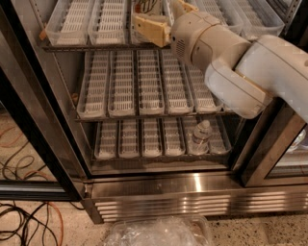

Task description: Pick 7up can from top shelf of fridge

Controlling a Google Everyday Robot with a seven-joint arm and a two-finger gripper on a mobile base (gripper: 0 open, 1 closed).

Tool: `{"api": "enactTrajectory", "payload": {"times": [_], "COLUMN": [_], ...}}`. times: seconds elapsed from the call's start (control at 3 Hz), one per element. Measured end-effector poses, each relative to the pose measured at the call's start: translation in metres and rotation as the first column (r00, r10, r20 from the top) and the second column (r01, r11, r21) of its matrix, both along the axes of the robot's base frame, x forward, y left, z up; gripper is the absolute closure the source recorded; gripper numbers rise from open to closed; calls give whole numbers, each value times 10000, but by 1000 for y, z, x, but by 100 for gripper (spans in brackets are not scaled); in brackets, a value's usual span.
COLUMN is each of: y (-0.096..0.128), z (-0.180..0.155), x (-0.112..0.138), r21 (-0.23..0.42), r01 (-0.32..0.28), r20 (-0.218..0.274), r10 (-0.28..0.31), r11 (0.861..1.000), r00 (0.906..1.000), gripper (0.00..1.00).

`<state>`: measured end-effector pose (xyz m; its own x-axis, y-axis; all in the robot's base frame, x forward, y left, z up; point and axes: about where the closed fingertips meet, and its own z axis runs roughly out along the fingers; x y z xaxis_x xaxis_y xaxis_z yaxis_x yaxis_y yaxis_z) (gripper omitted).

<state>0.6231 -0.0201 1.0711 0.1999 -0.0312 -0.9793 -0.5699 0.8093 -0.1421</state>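
The 7up can stands on the top shelf of the fridge, at the picture's top edge. Only its lower white-and-green part shows. My gripper reaches into the top shelf from the right on a large white arm. Its two tan fingers stand apart. The near finger lies just below and in front of the can, and the far finger is to the can's right. I cannot tell whether either finger touches the can.
A clear water bottle stands on the bottom rack at the right. The middle rack holds slotted trays. The black door frame runs down the left. Cables and a plastic bag lie on the floor.
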Motion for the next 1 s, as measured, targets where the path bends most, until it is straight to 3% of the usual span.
{"api": "enactTrajectory", "payload": {"times": [1.0], "y": [20], "z": [1], "x": [25], "r21": [-33], "r01": [-133], "r20": [-35], "r10": [133], "r11": [9999], "r00": [9999], "gripper": [32]}}
